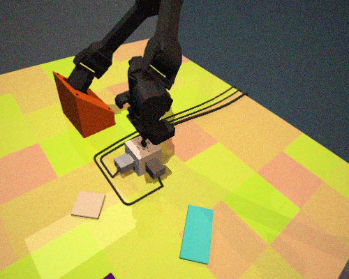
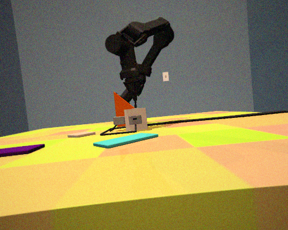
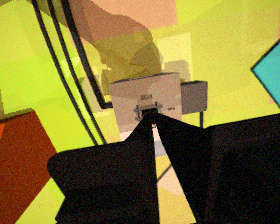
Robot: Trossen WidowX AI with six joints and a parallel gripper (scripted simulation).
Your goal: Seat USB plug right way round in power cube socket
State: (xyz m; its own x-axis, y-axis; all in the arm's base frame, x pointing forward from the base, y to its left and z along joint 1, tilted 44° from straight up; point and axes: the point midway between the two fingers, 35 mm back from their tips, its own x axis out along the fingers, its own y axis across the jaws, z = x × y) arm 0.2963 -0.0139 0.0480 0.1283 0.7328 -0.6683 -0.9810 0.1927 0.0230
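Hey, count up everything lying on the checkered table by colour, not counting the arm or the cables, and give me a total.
Orange: 1, the orange wedge block
Beige: 2, the pale beige power cube and the flat beige square tile
Grey: 2, the grey side plugs
Cyan: 1, the flat cyan rectangular slab
Purple: 1, the flat purple slab
Total: 7

arm [image 1: 153,87]: matte black, blocky links | pale yellow joint stripes
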